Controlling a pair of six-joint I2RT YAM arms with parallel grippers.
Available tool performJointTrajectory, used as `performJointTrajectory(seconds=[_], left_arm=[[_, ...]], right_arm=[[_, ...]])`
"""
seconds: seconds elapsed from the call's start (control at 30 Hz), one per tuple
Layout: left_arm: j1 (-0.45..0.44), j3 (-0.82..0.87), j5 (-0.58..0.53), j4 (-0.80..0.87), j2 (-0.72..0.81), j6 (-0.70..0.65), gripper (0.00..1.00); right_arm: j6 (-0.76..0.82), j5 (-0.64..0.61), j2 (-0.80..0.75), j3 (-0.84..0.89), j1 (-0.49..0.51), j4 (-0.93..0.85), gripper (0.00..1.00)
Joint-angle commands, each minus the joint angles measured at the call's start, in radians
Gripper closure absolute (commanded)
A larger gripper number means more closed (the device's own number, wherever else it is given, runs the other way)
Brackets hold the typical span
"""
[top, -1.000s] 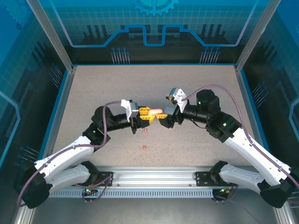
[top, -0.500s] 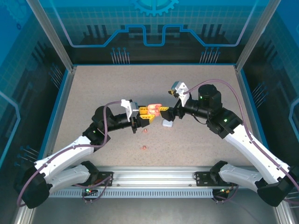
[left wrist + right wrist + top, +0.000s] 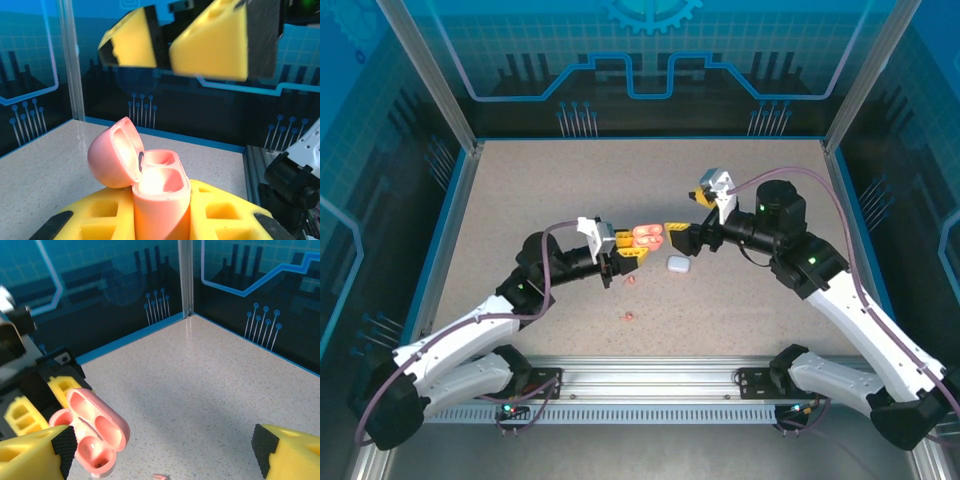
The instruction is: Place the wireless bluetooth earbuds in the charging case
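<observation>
The left gripper (image 3: 634,247) is clamped on the pink charging case (image 3: 159,187), holding it off the table with its lid hinged back and both wells facing up (nothing seated in either, as far as the left wrist view shows). The right gripper (image 3: 164,446) hangs just beside the case on its right, fingers spread wide with nothing between them.

One pinkish-red earbud (image 3: 630,281) lies on the table (image 3: 520,200) on the case's near side, close below it and almost under the left gripper. A second earbud (image 3: 627,317) lies further from the case, toward the arm bases. A white case (image 3: 678,264) rests on the table just near-right of the pink one.

With the left arm occupied, the free right gripper looks the one to fetch. It would have to drop down and to the near-left of the case for the closer earbud. That earbud's stem direction is too small to tell.
</observation>
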State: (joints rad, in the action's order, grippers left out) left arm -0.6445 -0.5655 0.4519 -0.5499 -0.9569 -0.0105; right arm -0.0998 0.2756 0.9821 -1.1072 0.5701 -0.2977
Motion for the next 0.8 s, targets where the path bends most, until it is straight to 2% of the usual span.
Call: performJointTrajectory(seconds=[0.0, 0.17, 0.37, 0.53, 0.77], left_arm=[[-0.008, 0.035, -0.103, -0.055, 0.059, -0.031, 1.0], [-0.007, 0.086, -0.184, -0.047, 0.158, -0.051, 1.0], [-0.008, 0.11, -0.219, 0.021, 0.298, -0.075, 1.0], [-0.008, 0.11, -0.223, 0.06, 0.38, -0.079, 1.0], [-0.007, 0.112, -0.216, 0.072, 0.433, -0.065, 1.0]], right_arm=[[-0.154, -0.106, -0.021, -0.005, -0.021, -0.071, 0.06], [-0.321, -0.198, 0.028, 0.053, -0.025, -0.184, 0.08], [-0.46, -0.173, 0.169, 0.12, -0.013, -0.199, 0.19], [-0.488, -0.151, 0.359, 0.112, 0.06, -0.155, 0.3], [-0.465, -0.182, 0.642, -0.036, 0.178, -0.153, 0.41]])
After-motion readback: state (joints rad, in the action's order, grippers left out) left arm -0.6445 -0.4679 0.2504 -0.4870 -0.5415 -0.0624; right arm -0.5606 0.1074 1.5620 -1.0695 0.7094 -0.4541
